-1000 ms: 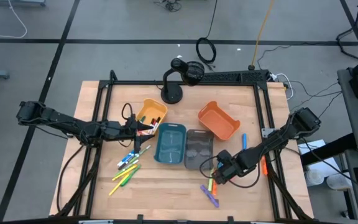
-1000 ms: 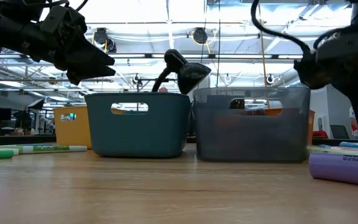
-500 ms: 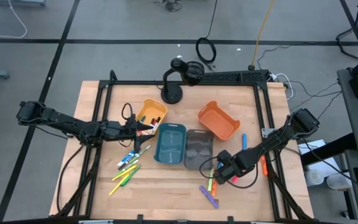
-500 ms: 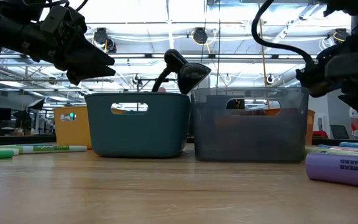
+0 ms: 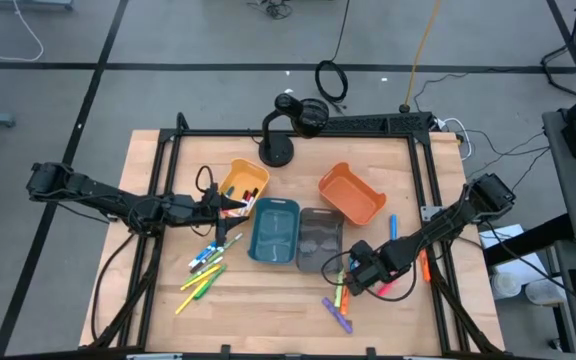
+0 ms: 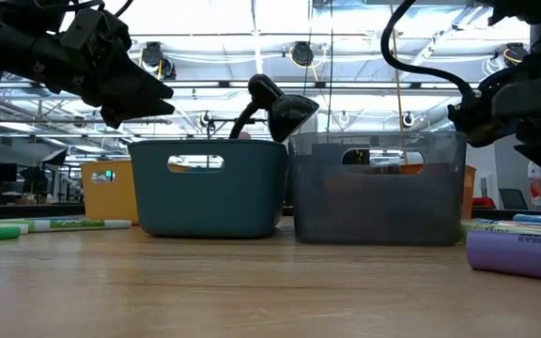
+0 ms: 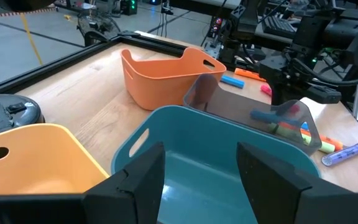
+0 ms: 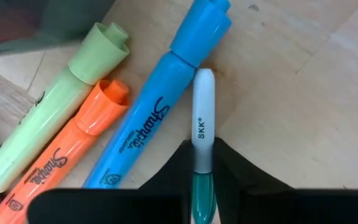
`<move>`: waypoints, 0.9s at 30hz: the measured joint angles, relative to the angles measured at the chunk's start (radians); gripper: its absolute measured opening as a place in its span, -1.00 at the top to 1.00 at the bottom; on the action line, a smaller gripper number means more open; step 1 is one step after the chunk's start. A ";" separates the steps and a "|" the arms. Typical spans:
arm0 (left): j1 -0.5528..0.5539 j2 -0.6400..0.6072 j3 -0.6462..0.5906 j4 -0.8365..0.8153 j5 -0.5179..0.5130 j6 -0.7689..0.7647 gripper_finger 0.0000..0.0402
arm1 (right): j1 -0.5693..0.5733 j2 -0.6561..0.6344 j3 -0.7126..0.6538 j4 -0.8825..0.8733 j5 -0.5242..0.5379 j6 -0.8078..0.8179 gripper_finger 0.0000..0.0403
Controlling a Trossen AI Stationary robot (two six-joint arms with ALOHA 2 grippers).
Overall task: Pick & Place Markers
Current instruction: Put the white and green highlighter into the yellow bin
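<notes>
Several markers lie close to the grey bin (image 5: 319,240): a light green (image 8: 55,106), an orange (image 8: 73,155) and a blue highlighter (image 8: 160,118), and a thin green marker with a white cap (image 8: 202,106). My right gripper (image 8: 202,163) points down over them, shut on the thin marker; in the high view it (image 5: 353,276) stands beside the grey bin's near right corner. A purple marker (image 5: 336,315) lies nearer the front edge. My left gripper (image 5: 236,207) hangs open between the yellow bin (image 5: 243,180) and the teal bin (image 7: 229,155). My right gripper pinches the thin marker between its two fingers, on the green barrel just behind the white cap (image 8: 202,167). The fingers come from above, pointing down, one on each side of the barrel. The marker lies flat along the blue highlighter, its cap on the wood.
An orange bin (image 5: 351,193) stands at the far right. More markers lie at the near left (image 5: 204,272) and along the right edge (image 5: 392,227). A black stand (image 5: 278,140) rises at the far edge. The teal (image 6: 207,186) and grey bins (image 6: 379,186) stand side by side.
My right gripper has sunk a little toward the markers beside the grey bin and shifted slightly toward the table's right edge. The left arm has kept still.
</notes>
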 joint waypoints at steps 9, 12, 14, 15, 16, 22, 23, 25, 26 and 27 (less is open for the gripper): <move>0.000 0.000 0.000 0.000 0.000 0.001 -0.02 | 0.005 -0.179 -0.008 -0.036 -0.098 0.013 0.88; 0.000 0.000 0.000 0.000 0.000 0.001 -0.02 | 0.012 -0.257 -0.002 -0.006 -0.097 0.029 0.88; 0.000 0.000 0.000 -0.001 0.000 0.001 -0.02 | 0.024 -0.300 -0.002 0.008 -0.076 0.031 0.88; 0.000 0.000 0.000 0.000 0.000 0.002 -0.02 | 0.031 -0.319 -0.004 0.024 -0.051 0.022 0.88; 0.000 0.000 0.000 0.000 0.000 0.002 -0.02 | 0.040 -0.335 -0.004 0.057 -0.016 0.004 0.88; 0.000 0.000 0.000 0.006 0.000 0.000 -0.02 | 0.096 -0.343 -0.002 0.404 0.322 -0.317 0.88; 0.000 0.000 0.000 0.008 0.000 -0.004 -0.02 | 0.102 -0.329 -0.002 0.487 0.377 -0.407 0.88; 0.000 0.000 0.000 0.016 0.000 -0.007 -0.02 | 0.107 -0.293 -0.001 0.655 0.462 -0.602 0.88; 0.000 0.000 0.000 0.027 0.003 -0.007 -0.02 | 0.107 -0.270 -0.001 0.736 0.487 -0.697 0.88; 0.000 0.000 0.000 0.042 0.014 -0.007 -0.02 | 0.104 -0.248 -0.001 0.824 0.507 -0.796 0.88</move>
